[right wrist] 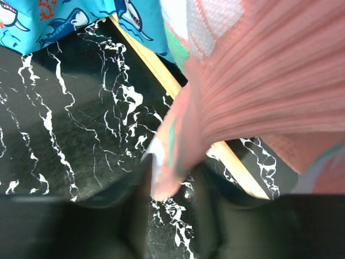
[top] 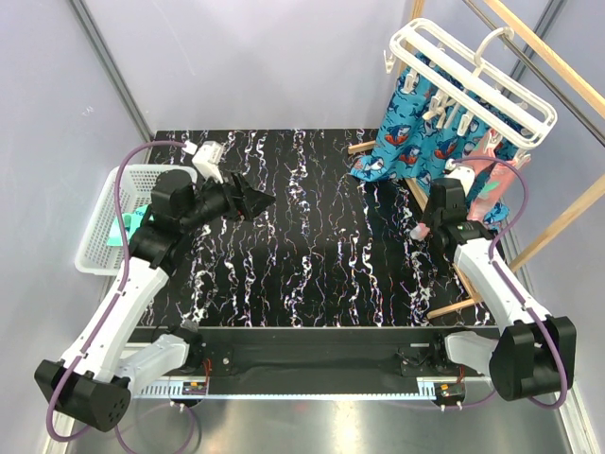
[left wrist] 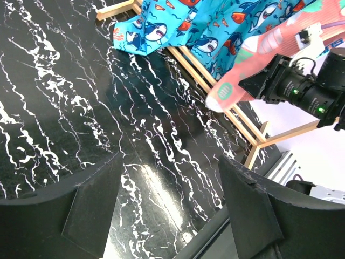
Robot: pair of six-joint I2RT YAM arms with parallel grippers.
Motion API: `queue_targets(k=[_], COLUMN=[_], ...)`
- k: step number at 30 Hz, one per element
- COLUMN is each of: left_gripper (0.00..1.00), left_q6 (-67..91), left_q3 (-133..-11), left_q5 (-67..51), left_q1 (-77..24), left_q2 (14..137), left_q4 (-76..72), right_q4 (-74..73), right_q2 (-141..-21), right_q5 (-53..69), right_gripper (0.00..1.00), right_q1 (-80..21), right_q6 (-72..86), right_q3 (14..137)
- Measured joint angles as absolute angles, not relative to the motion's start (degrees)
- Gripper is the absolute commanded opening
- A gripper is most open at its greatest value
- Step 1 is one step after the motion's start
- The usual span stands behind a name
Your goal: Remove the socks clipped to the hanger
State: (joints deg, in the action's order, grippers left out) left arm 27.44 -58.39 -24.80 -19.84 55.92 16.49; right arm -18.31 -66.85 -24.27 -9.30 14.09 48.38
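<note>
Now, R pincer point(right wrist: 170, 186): we see it closing on pink sock point(right wrist: 259, 81) under hanger point(top: 416, 38).
L pincer point(left wrist: 171, 162): wide, empty, over table point(top: 312, 208).

Table top point(top: 312, 246): black, streaked with white marble-like veins.
Shark cloth point(top: 406, 142): bright blue, printed with grey-and-white sharks and small red-orange marks.
Salmon sock point(right wrist: 259, 81): salmon-pink ribbed knit, with mint-green and white patches towards the toe.
Hanger point(top: 473, 71): plain white, clips included.
Wooden frame point(top: 548, 57): pale natural wood, unpainted.
Basket point(top: 104, 236): white lattice.
Item in basket point(top: 132, 225): mint-green; pattern too small to tell.
Arm links point(top: 123, 293): white shells, black joints and black wrists.
Cables point(top: 118, 218): purple.
Walls point(top: 265, 57): pale lavender-grey, plain.
</note>
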Motion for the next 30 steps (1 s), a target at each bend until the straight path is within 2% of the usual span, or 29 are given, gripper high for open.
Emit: queue_targets(k=[2,3,7,10,18,30], left_gripper=[0.73,0.72,0.71,0.71,0.7,0.79], left_q6=[27.6,27.6,27.7,27.8,28.5,25.7], left_q3=[-58.2,-58.0,-57.0,-56.5,-53.7,-55.5], left_q5=[-24.9,-24.8,-22.7,-20.9,-15.5,-9.7], left_q1=[-19.9,-20.1,-23.2,-26.7,-37.7,-53.6], left_q2=[55.9,55.9,56.1,56.1,58.5,79.0], left_q4=[16.0,15.6,16.2,16.8,10.5,-5.2], right_q4=[-18.4,-18.7,-20.5,-20.8,-26.6,-34.6], right_q2=[-66.7,-66.7,-67.2,-68.0,-67.7,-55.9], right_q5=[-24.0,-24.1,-24.9,-25.9,-20.9,-2.1], right_gripper=[0.29,0.23,0.15,0.0,0.0,0.0], right_q1=[-9.3,-9.3,-9.3,-9.3,-9.3,-9.3], right_q6=[14.5,14.8,16.1,16.8,20.0,28.0], right_q3=[48.4,48.4,49.2,49.6,53.8,59.6])
